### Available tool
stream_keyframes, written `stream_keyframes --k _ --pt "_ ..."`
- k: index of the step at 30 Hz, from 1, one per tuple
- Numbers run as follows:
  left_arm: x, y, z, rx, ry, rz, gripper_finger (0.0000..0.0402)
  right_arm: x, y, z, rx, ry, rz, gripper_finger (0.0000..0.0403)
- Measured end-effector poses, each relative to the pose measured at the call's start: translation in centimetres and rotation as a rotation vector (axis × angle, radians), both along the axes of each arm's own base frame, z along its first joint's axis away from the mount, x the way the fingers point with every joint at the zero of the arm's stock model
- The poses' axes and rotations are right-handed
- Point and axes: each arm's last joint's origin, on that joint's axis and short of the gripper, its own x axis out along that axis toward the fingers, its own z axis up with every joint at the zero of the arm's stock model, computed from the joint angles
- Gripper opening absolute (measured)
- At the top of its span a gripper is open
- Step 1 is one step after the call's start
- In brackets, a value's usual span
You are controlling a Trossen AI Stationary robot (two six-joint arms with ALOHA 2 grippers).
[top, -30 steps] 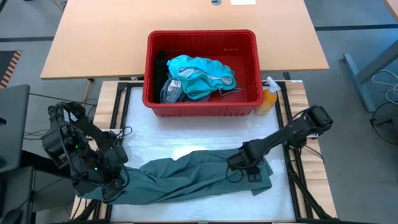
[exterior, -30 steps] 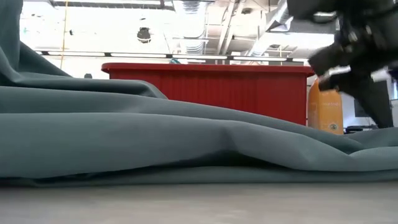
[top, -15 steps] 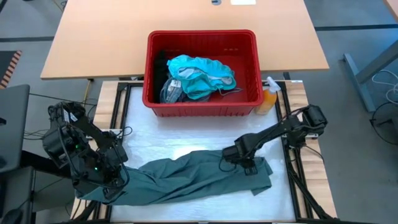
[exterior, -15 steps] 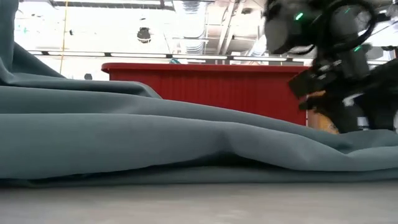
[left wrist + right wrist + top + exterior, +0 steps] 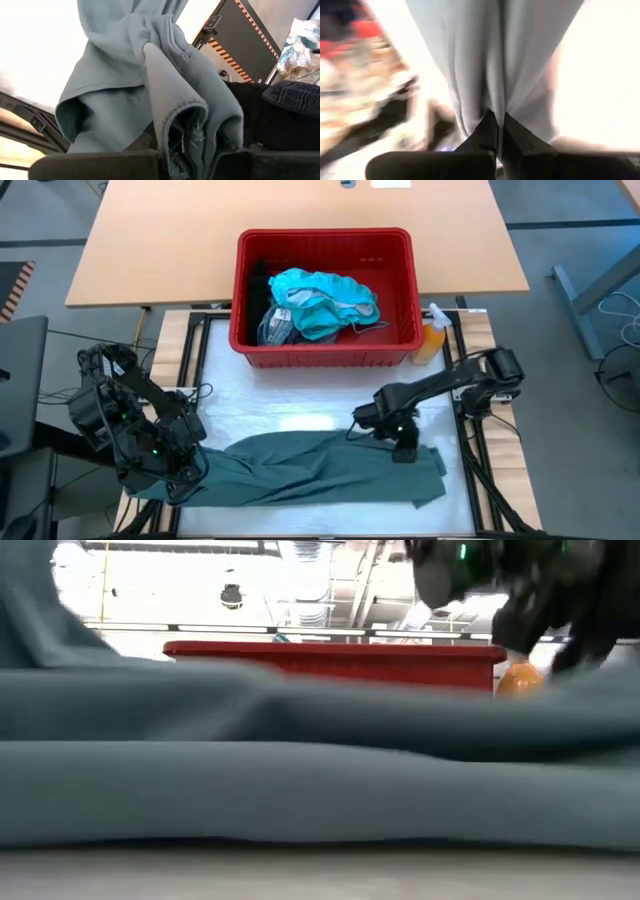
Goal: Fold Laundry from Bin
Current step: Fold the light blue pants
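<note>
Both jaws clamped on grey-green garment [image 5: 320,470]: left gripper [image 5: 178,472] pins one end, right gripper [image 5: 402,448] pinches other, likely to spread it flat for folding.

The right gripper [image 5: 392,442], open a second ago, is now pinched shut on the grey-green garment [image 5: 310,470] and sits slightly higher. The garment's right end is lifted higher and stretches nearer the table's right edge.
</note>
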Motion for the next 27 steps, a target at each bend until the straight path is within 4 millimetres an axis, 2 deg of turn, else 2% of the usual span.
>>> stream_keyframes --k 2,5,7,8,11,17,20,27 --pt "0.0 0.0 0.0 0.005 -0.005 -0.008 0.0025 0.0 1.1 2.8 0.073 0.047 -0.071 0.0022" --pt "0.0 0.0 0.0 0.014 -0.012 -0.021 0.0025 0.0 2.8 7.1 0.129 -0.052 -0.077 0.0021" --pt "0.0 0.0 0.0 0.019 -0.016 -0.035 0.0025 0.0 3.5 8.5 0.135 -0.107 -0.062 0.002" --pt "0.0 0.0 0.0 0.023 -0.019 -0.041 0.0025 0.3 3.5 8.7 0.131 -0.131 -0.059 0.002" --pt "0.0 0.0 0.0 0.035 -0.029 -0.06 0.0025 1.7 2.6 7.6 0.106 -0.158 -0.093 0.0024" --pt "0.0 0.0 0.0 0.022 -0.016 -0.064 0.0025 4.6 -0.2 3.3 0.062 -0.088 -0.076 0.0046" --pt "-0.3 -0.2 0.0 0.012 -0.008 -0.055 0.0025 4.8 -2.0 2.0 0.01 -0.012 -0.075 0.0066" --pt "-1.1 -0.9 0.0 0.002 -0.014 -0.024 0.0025 4.4 -5.4 1.0 -0.066 0.005 -0.096 0.0134"
